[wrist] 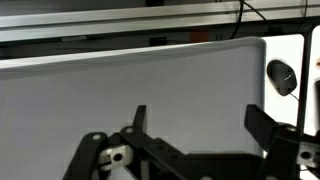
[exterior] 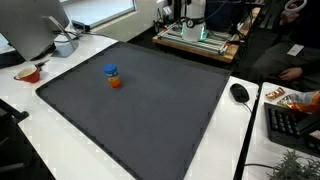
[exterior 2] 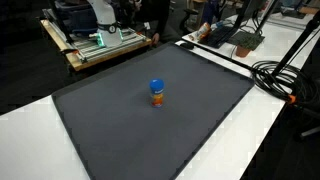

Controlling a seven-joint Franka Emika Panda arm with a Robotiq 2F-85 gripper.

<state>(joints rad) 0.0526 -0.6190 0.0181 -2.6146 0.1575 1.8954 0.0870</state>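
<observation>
A small bottle with a blue cap and orange body [exterior: 113,76] stands upright near the middle of a dark grey mat [exterior: 150,115]; it shows in both exterior views [exterior 2: 157,93]. In the wrist view my gripper [wrist: 200,125] is open and empty, its two black fingers spread above bare grey mat [wrist: 150,80]. The bottle is not in the wrist view. The gripper itself does not show in the first exterior view.
A black mouse [exterior: 239,92] lies on the white table right of the mat and also shows in the wrist view [wrist: 283,77]. A keyboard [exterior: 290,122] and a snack packet [exterior: 277,97] lie beyond it. A cup [exterior: 65,45] stands nearby. Black cables [exterior 2: 280,75] run beside the mat.
</observation>
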